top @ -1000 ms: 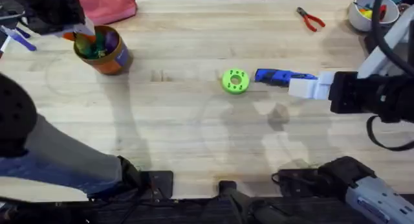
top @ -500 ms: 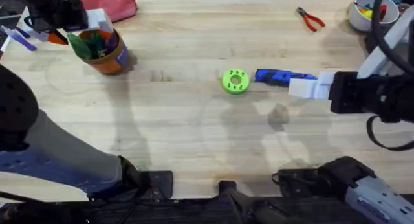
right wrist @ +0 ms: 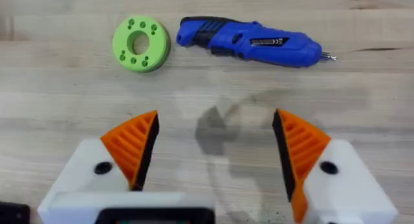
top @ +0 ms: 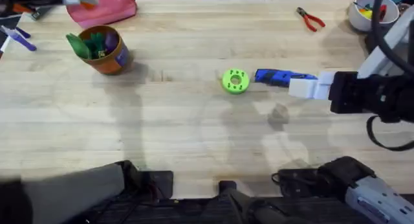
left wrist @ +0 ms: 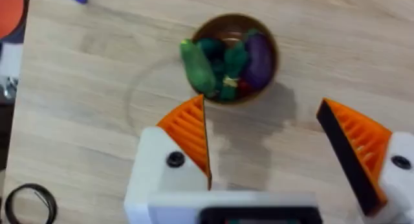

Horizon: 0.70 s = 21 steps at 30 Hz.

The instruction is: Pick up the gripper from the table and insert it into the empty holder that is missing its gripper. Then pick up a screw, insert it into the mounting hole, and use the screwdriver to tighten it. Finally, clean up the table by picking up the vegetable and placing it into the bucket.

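Vegetable (left wrist: pixel 197 67) in bucket (left wrist: pixel 268 39) beyond left gripper (left wrist: pixel 265 153), fingers apart, empty.

The bucket (top: pixel 103 50) stood upright on the wooden table near its far left corner, just in front of a pink pouch (top: pixel 103 7). It was small, round and orange-brown with a dark rim. Toy vegetables filled it: a green one (left wrist: pixel 197 67) leaned against the rim, beside a purple one (left wrist: pixel 259 56) and darker green pieces.

The screwdriver (top: pixel 283 77) lay flat near the middle of the table, right of centre, just beside a round green disc with holes (top: pixel 235 81). It was blue and pen-shaped, with black markings and a thin metal tip (right wrist: pixel 328 56) pointing away from the disc.
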### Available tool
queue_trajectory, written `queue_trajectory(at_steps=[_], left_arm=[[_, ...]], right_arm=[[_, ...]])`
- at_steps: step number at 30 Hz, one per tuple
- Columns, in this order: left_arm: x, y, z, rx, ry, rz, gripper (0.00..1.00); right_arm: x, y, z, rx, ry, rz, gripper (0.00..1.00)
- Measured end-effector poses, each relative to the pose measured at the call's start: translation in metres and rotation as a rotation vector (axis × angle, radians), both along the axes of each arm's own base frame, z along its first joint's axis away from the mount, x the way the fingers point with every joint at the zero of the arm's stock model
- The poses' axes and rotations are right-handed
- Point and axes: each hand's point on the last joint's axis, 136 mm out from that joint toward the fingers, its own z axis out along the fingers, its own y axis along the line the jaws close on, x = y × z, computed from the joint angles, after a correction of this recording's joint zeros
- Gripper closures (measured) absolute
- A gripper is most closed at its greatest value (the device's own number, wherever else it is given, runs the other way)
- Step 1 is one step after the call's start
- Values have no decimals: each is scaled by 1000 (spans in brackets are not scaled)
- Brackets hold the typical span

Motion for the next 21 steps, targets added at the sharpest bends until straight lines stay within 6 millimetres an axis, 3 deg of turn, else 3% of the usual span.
queue_trajectory(at_steps=[4,8,14,21], left_arm=[[-16,-44,24,-3,-53,-102,15],[-32,-84,29,-26,-73,-195,15],[-63,-125,-16,-73,12,-283,16],[-97,-142,-79,-113,94,-295,15]], right_arm=[[0,0,0,0,0,0,9],[0,0,0,0,0,0,8],[0,0,0,0,0,0,9],[0,0,0,0,0,0,8]])
